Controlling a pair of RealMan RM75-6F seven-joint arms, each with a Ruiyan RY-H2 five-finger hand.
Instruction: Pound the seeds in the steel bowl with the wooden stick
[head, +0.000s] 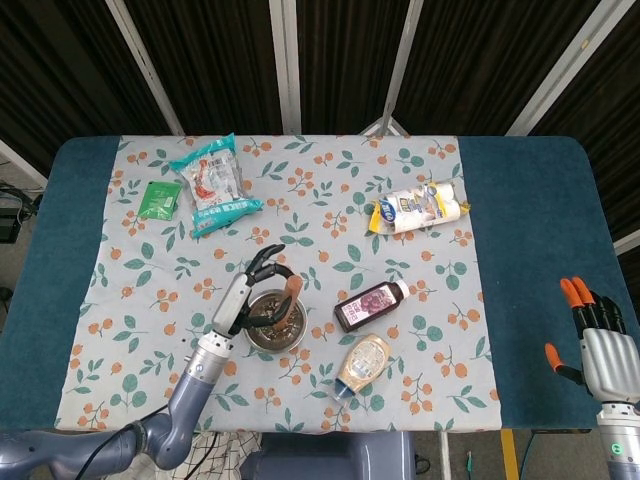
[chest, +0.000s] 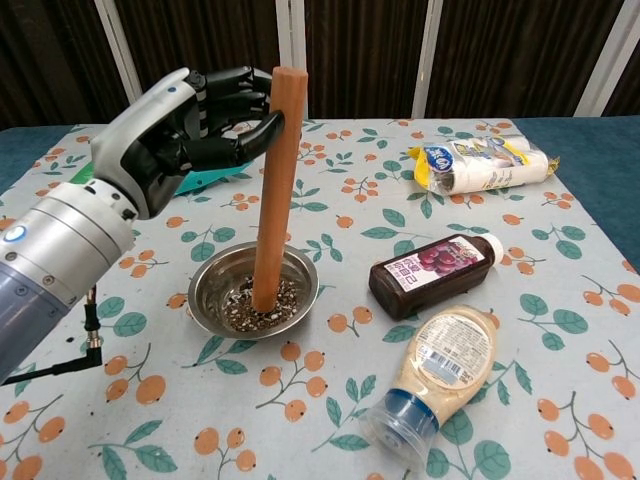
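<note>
Wooden stick upright in steel bowl

dark bottle and squeeze bottle crowd the steel bowl on one side; cloth opposite lies open.

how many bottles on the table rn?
2. The dark sauce bottle lies on its side to the right of the steel bowl. The pale squeeze bottle lies in front of it, cap toward the camera. None seem hidden.
</note>
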